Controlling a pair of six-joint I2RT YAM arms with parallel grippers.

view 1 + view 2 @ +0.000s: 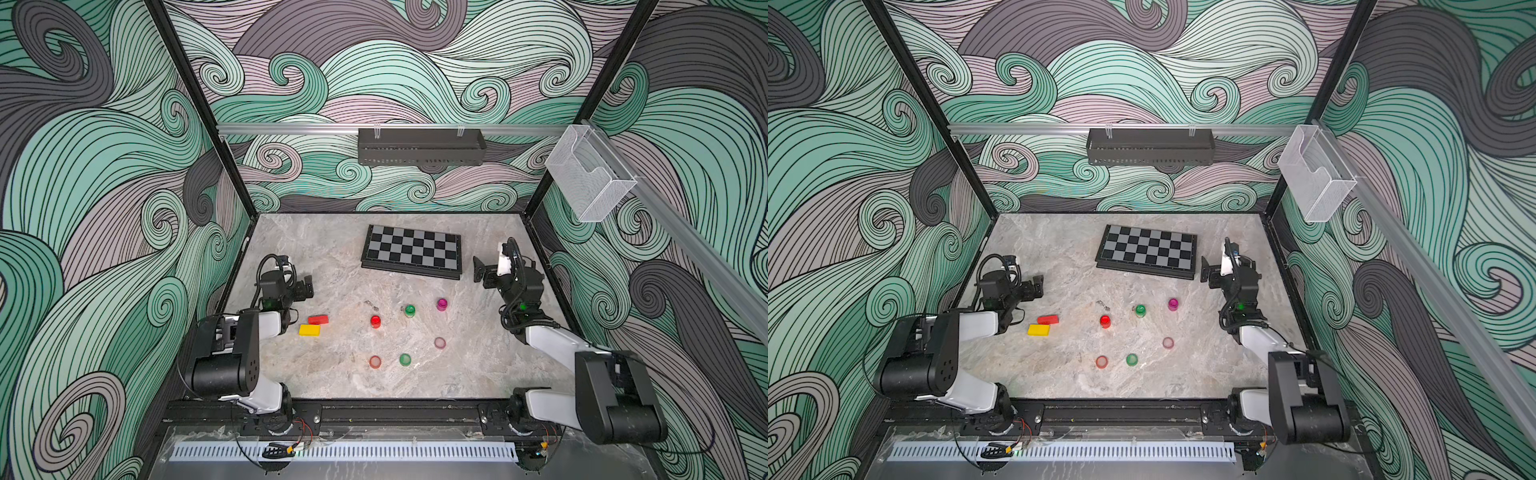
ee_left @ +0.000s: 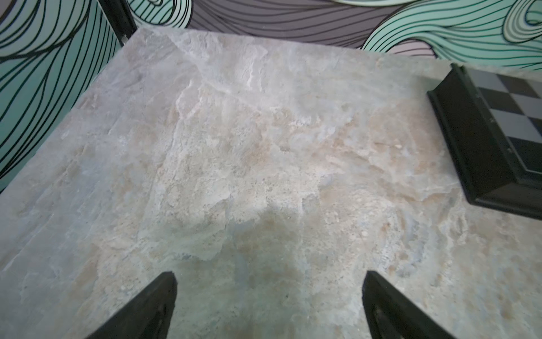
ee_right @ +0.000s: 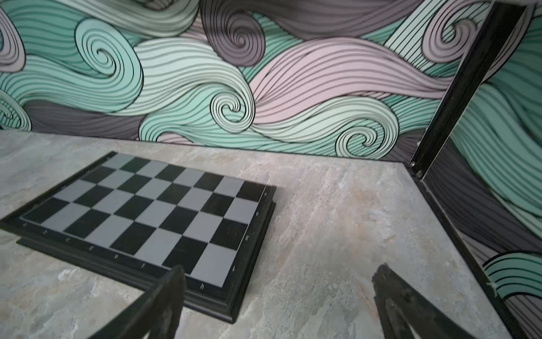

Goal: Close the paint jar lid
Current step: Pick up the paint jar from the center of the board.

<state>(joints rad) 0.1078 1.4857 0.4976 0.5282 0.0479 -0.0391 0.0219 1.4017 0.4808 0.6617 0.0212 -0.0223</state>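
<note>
Marbled table [image 1: 332, 382]: jars [image 1: 409, 310] seemingly open, lids [image 1: 405, 359] loose toward front edge; left gripper [image 1: 306, 286] and right gripper [image 1: 480, 272] spread, empty; unstarted, first needs a lid grasped.

A red jar [image 1: 375, 321], a green jar [image 1: 409, 310] and a magenta jar [image 1: 441, 304] against a grey-beige marbled tabletop [image 1: 332, 257], with a black-and-grey checked chessboard [image 1: 412, 250], a red block [image 1: 318, 319] and a yellow block [image 1: 309, 330]; the walls [image 1: 374, 62] swirl in teal, mauve and dark grey.

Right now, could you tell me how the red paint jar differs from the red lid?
The red paint jar stands taller and bright red; the red lid lies flat, paler and see-through. The jar sits in the far row, the lid in the near row. Both are round and red.
</note>
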